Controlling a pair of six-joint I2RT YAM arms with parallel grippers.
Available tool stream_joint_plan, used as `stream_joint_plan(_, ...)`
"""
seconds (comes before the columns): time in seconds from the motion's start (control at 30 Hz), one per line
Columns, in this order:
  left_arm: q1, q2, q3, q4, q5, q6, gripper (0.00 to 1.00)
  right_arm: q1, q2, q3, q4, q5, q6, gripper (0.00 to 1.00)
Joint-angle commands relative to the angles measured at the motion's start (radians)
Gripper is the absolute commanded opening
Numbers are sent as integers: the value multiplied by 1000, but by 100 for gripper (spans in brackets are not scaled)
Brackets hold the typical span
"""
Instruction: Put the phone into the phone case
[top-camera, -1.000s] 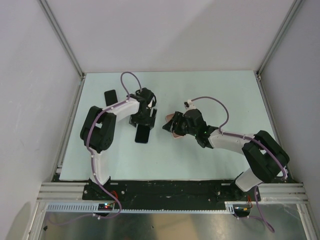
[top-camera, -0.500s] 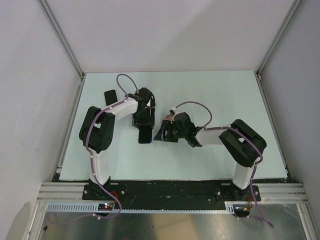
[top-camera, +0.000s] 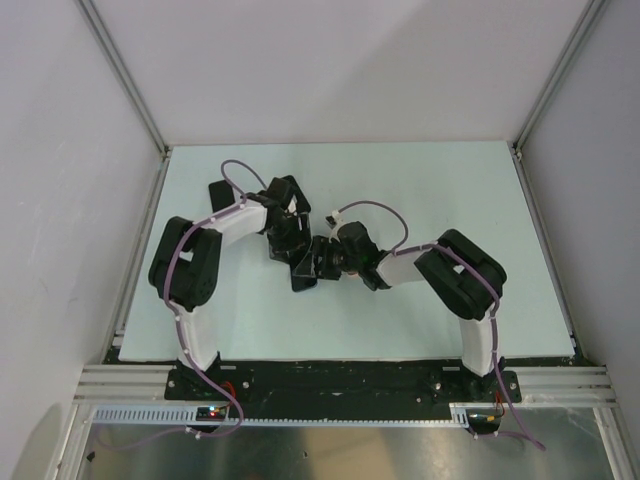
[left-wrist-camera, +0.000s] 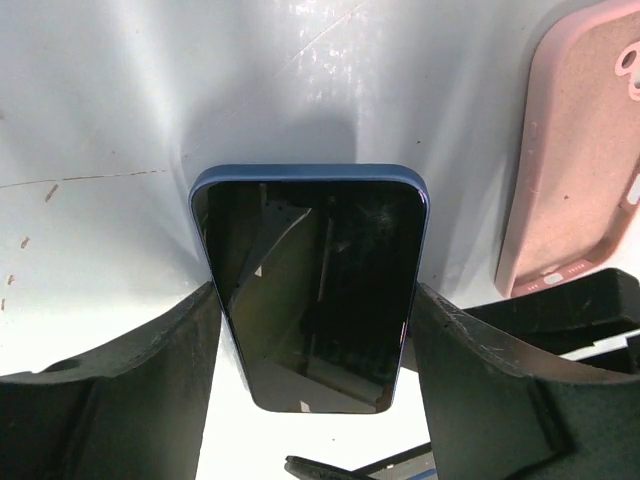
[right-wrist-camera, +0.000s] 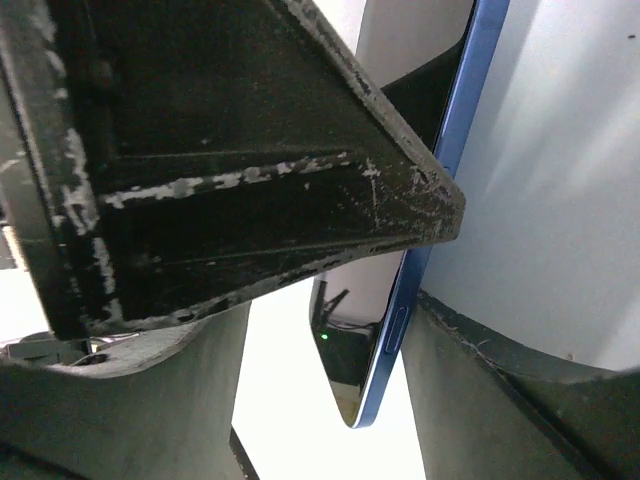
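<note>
Left tool (left-wrist-camera: 313, 335) clamps the phone (left-wrist-camera: 310, 250) by its sides, while right tool (right-wrist-camera: 330, 350) straddles its end, spread open.

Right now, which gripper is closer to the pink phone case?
Right. In the left wrist view the right gripper appears to reach the near end of the pink phone case. The left gripper straddles the blue phone, with the case lying apart to one side.

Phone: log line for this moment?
phone: held by left gripper | case: pink, empty, beside phone | right gripper: at phone, grip unclear
</note>
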Motion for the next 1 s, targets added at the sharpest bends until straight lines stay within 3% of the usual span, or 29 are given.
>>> stream_joint_plan(0.0,10,-38,-36,34,97,-33,52,-8,51,18,12,-12,19,63)
stream_joint_plan(0.1,13,-45,-47,44,109,-44,53,-10,64,19,25,-24,33,56)
stream_joint_plan(0.23,14,-58,-59,65,126,-59,57,-9,70,19,26,-30,41,37)
stream_joint_plan(0.3,14,-68,-61,72,125,-57,63,-13,68,19,23,-36,44,24)
stream_joint_plan(0.4,15,-94,-56,75,113,-34,82,-31,53,19,17,-63,49,4)
stream_joint_plan(0.5,18,-139,-32,78,82,11,96,-49,13,18,-10,-109,36,1)
stream_joint_plan(0.67,40,-225,21,107,82,87,99,-95,-131,14,-167,-229,-41,0)
stream_joint_plan(0.83,79,-271,69,144,251,184,100,-169,-286,-39,-271,-422,-97,0)
stream_joint_plan(0.97,95,-259,113,148,486,321,99,-197,-378,-93,-306,-566,-129,0)
